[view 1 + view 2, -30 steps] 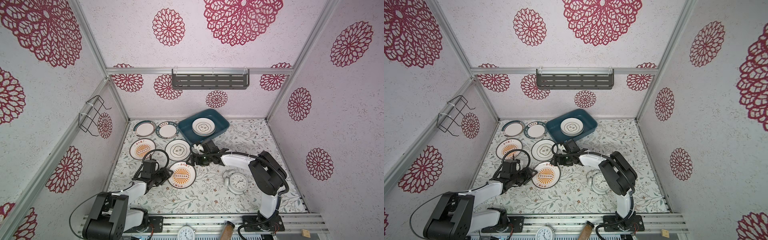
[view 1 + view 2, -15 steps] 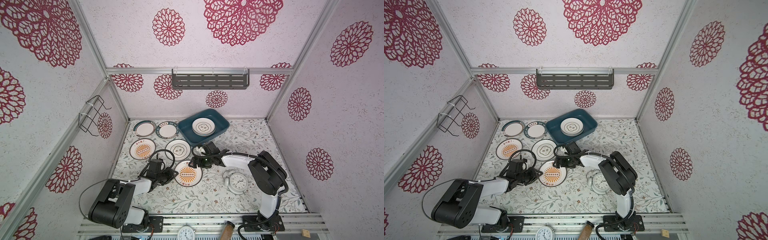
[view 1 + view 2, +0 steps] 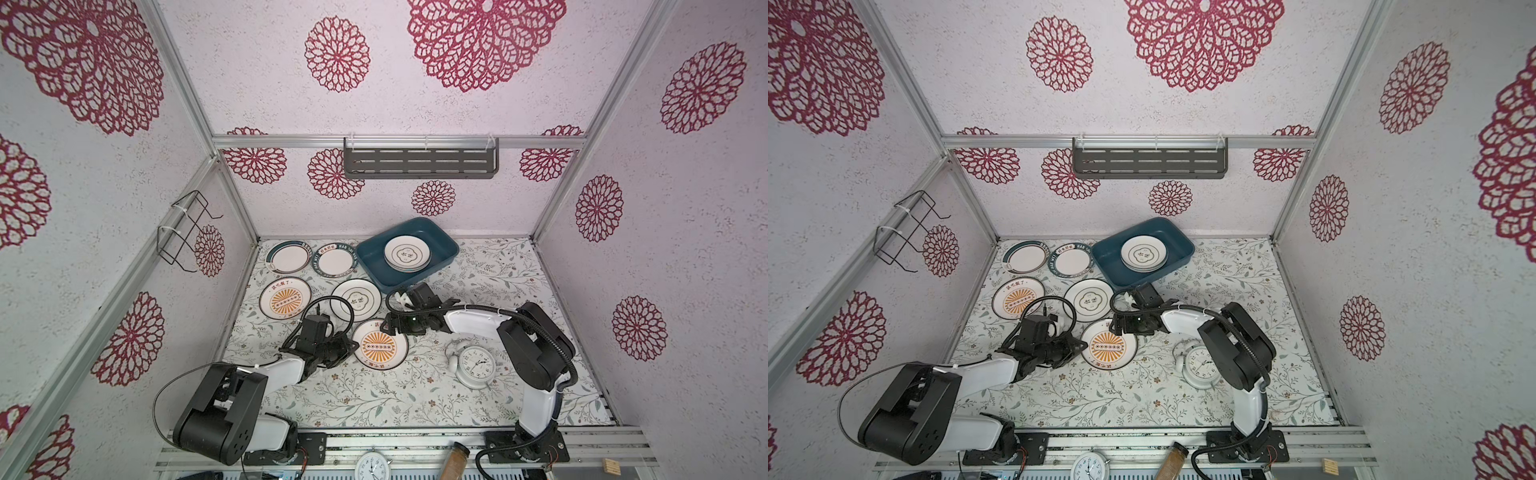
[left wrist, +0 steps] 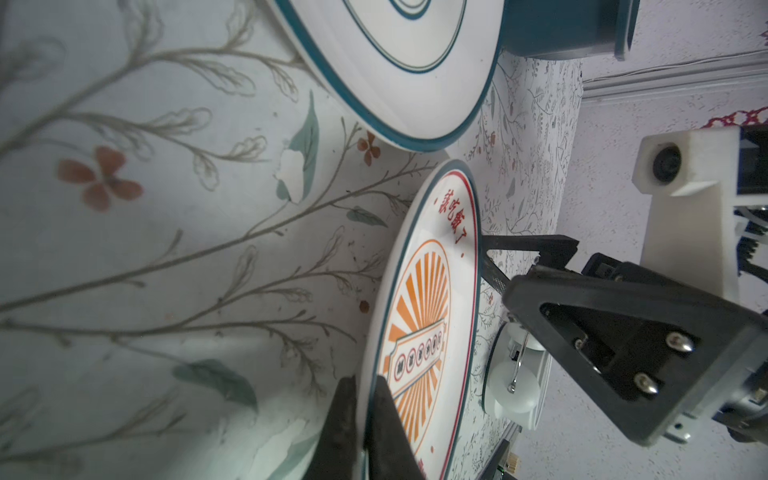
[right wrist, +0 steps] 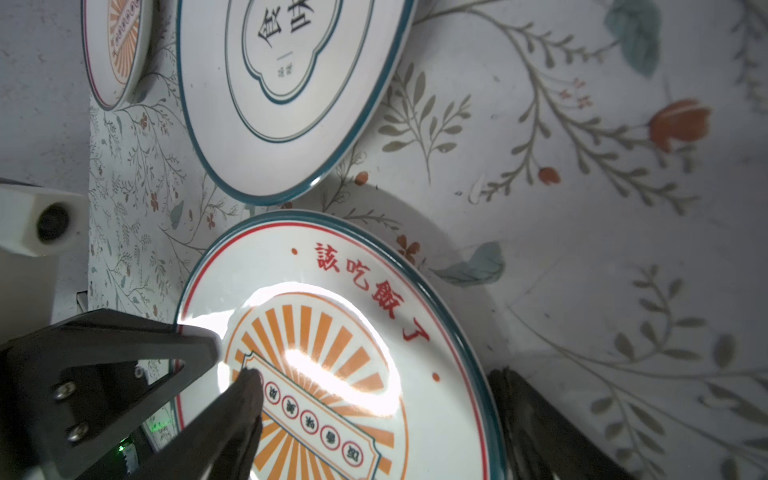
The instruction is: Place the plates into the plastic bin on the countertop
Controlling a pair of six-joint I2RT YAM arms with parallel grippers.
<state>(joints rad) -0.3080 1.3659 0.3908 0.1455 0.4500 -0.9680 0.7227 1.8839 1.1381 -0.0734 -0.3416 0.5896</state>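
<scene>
Nearest the arm bases, the left pincer (image 3: 352, 345) is clamped on the left rim of the near sunburst plate (image 3: 380, 345). The left wrist view shows its two fingers (image 4: 345, 415) pressed together with only the rim between them. The plate lies on the table (image 3: 415, 399); whether the gripped edge is lifted I cannot tell. At the plate's far-right rim the right pincer (image 5: 376, 380) stands wide apart and grips nothing. One finger is over the orange centre and the other outside the rim, so the rim sits between the jaws.

The coming move turns on one relation: the plastic bin (image 3: 372, 259) lies beyond this plate, farther from the bases and a little to the right. The right pincer sits between plate and bin, so that arm is the nearer one. The plate is round and has no long axis to mind. The bin's long axis runs slantwise, from near-left to far-right.

Counted from near to far:
- one alarm clock (image 3: 476, 368), near the plate on its right;
- five plates on the table — the held one, a quatrefoil plate (image 3: 356, 300), a second sunburst plate (image 3: 285, 300) and two teal-rimmed plates (image 3: 287, 257) at the back;
- one bin, holding a stack (image 3: 407, 254) topped by a quatrefoil plate, its number unclear.
</scene>
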